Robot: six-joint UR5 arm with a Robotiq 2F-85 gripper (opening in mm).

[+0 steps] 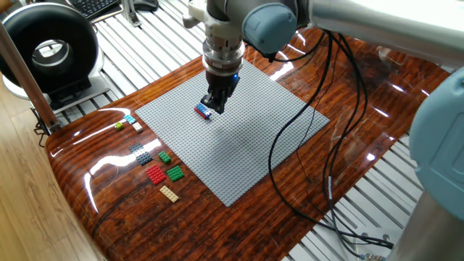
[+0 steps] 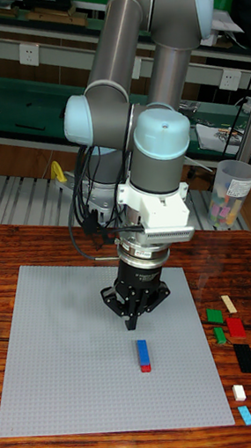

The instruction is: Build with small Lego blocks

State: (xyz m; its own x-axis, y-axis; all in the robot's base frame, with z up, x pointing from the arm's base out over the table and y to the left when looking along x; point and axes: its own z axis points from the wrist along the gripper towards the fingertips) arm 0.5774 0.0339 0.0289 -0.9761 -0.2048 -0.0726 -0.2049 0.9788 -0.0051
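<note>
Nearest us in the fixed view, loose small Lego blocks lie on the wooden table (image 1: pixel 239 232) just off the baseplate's corner: a tan plate (image 1: pixel 169 193), a red brick (image 1: pixel 155 175), two green pieces (image 1: pixel 175 172) beside it, then dark grey ones (image 1: pixel 140 154). Further along the edge we note a white brick (image 1: pixel 137 127), a yellow-green one (image 1: pixel 119 126) and a cyan one (image 1: pixel 130 119).

On the grey baseplate (image 1: pixel 246 152) sits a small stack, a blue brick (image 2: pixel 142 351) on top of a red brick (image 2: pixel 145 369).

Just beyond it hangs the gripper (image 2: pixel 130 324), fingers drawn together to a point, nothing between them, clear of the blocks.

Behind, we see a black round device (image 1: pixel 47 51).
</note>
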